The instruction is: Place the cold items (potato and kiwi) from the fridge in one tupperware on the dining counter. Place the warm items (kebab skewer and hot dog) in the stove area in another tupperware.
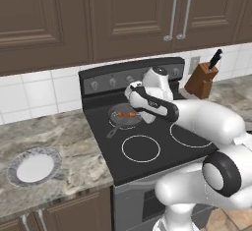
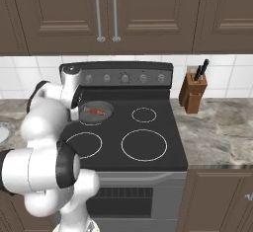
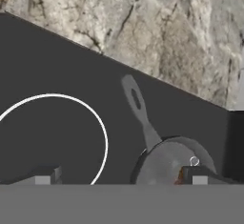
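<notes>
The stove (image 1: 147,151) is showing black with thin white burner rings. The grey pan (image 1: 124,116) is carrying an orange-red kebab skewer (image 1: 129,114). The table (image 1: 59,141) is showing mottled grey-beige stone, and the plate (image 1: 34,167) is showing white with a grey patterned rim.

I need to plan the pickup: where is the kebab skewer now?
The kebab skewer lies in the small frying pan on the stove's back left burner, just below the control knobs and beside the arm.
</notes>
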Tool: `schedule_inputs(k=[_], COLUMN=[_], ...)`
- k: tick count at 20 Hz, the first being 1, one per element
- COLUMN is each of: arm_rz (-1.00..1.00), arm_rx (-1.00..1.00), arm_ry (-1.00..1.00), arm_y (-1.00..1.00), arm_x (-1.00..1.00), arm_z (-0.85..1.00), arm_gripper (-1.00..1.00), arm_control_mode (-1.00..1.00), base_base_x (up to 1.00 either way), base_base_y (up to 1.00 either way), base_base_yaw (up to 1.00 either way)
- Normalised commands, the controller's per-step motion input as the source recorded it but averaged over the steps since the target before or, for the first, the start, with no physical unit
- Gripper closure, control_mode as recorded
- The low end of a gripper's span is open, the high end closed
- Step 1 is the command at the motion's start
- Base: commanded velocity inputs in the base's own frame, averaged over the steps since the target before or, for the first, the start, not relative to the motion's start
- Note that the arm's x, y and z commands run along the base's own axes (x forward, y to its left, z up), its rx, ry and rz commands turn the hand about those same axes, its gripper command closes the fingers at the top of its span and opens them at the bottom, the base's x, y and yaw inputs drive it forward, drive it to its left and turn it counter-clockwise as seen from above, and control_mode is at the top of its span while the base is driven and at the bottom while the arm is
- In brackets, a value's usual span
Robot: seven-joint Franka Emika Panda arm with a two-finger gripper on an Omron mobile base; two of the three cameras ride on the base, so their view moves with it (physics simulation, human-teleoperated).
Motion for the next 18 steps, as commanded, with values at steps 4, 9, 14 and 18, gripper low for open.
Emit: schedule_inputs(k=[4, 9, 14, 18], arm_rz=[-0.19, -0.16, -0.14, -0.10], arm_rx=[0.06, 0.04, 0.07, 0.11], arm_ry=[0.41, 0.07, 0.00, 0.00], arm_y=[0.00, -0.05, -0.13, -0.12], arm_x=[0.25, 0.30, 0.17, 0.12], arm_z=[-0.06, -0.32, -0.68, -0.38], arm_gripper=[-1.00, -1.00, -1.00, -1.00], arm_control_mode=[-1.00, -1.00, -1.00, -1.00], base_base_x=[0.00, 0.00, 0.00, 0.00], base_base_y=[0.00, 0.00, 0.00, 0.00], base_base_yaw=[0.00, 0.00, 0.00, 0.00])
